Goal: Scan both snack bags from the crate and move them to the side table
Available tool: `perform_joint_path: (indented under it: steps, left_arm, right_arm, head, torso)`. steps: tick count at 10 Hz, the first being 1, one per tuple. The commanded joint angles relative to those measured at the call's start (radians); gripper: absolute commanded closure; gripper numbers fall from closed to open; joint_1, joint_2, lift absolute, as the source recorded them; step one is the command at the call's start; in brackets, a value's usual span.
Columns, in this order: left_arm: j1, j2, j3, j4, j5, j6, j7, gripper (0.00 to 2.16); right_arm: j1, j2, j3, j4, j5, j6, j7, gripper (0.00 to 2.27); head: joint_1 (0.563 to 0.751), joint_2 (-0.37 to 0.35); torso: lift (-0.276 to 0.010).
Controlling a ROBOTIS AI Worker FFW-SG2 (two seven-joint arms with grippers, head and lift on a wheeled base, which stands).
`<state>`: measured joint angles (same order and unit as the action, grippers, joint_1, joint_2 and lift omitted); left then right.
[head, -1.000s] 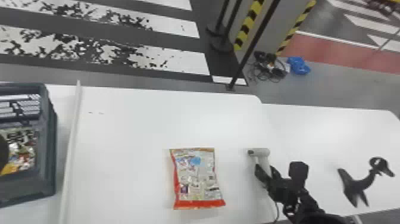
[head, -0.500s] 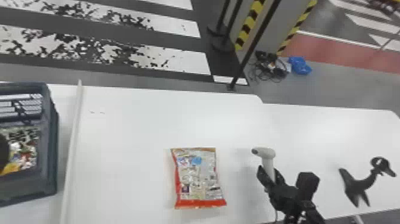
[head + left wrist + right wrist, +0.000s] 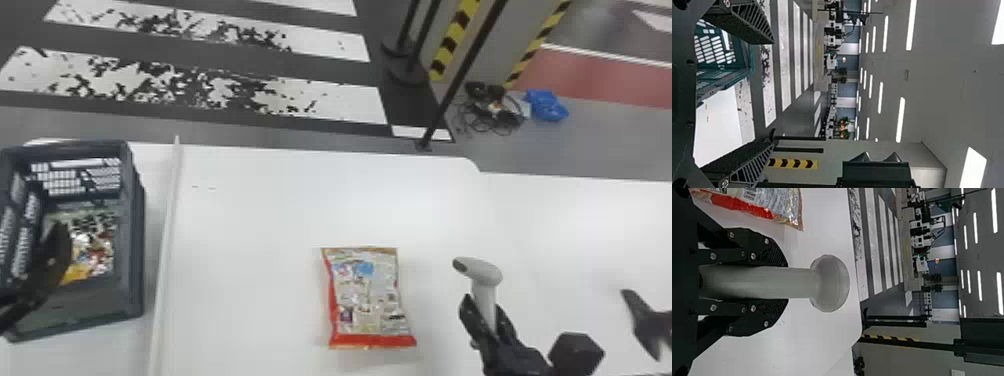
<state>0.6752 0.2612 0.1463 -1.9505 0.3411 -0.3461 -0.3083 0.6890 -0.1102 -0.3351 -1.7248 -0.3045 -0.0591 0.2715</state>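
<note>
Nearest me, at the lower right of the head view, my right gripper has the grey scanner by its handle, both fingers closed against it. Over the last second I've turned the scanner's head and let it sink a little in the frame; it stays just beside the bag, apart from it.

The first snack bag lies flat on the white table, at the bottom a little right of centre, its red end towards me. It only appears to slide right because my whole view has swung left. I can't tell whether it has been scanned.

That swing brings far more of the dark crate into the left of the frame, and with it my left gripper, its fingers spread wide with nothing between them. Inside the crate, just beyond the near finger, sits shiny coloured packaging, which I take to be the second bag.

So I judge the work is turning to the crate: next I'd lower the left gripper onto that packaging, minding the wall, since a loose bag could crumple or slip.
</note>
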Motion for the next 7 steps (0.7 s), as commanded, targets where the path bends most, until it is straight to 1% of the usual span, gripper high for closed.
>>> perform_joint_path:
  steps: [1, 4, 5, 7]
  left_arm:
    - [-0.002, 0.010, -0.001, 0.019, 0.007, -0.035, 0.000, 0.07]
    - [-0.008, 0.018, 0.004, 0.030, 0.027, -0.053, 0.000, 0.07]
    - [-0.008, 0.018, 0.004, 0.030, 0.029, -0.056, 0.000, 0.07]
    - [-0.006, 0.018, 0.006, 0.027, 0.030, -0.056, 0.000, 0.07]
  right_arm:
    - [0.043, 0.020, 0.016, -0.061, -0.001, 0.031, -0.001, 2.24]
    - [0.106, 0.026, 0.076, -0.121, 0.010, 0.077, -0.001, 2.24]
    - [0.119, 0.026, 0.102, -0.124, 0.021, 0.077, -0.009, 2.24]
    - [0.133, 0.023, 0.137, -0.124, 0.042, 0.068, -0.009, 2.24]
  head:
    - [0.695, -0.208]
    - [0.695, -0.131]
    - [0.695, -0.115]
    - [0.695, -0.054]
  torso:
    - [-0.029]
    - [-0.029]
    - [-0.029]
    - [-0.029]
